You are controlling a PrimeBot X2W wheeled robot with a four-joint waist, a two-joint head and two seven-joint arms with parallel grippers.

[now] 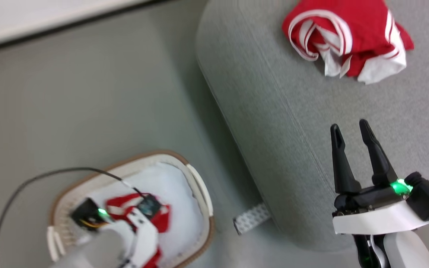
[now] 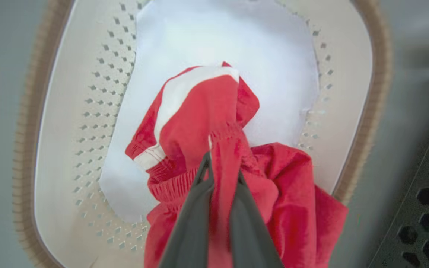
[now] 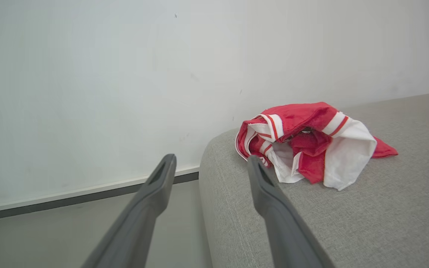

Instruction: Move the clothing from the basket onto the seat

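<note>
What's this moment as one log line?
left gripper shut on red garment in basket | right gripper open near sofa | second garment on sofa

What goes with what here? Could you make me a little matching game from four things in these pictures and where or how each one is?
Things:
1. crumpled red-and-white striped jersey
2. plain white cloth
3. left jaws
4. right jaws

States:
A. open, empty
B. lying on the light-grey fabric sofa
C. lining the cream perforated plastic basket
D. shut on a red garment

Pairs: 1-B, 2-C, 3-D, 4-A.
</note>
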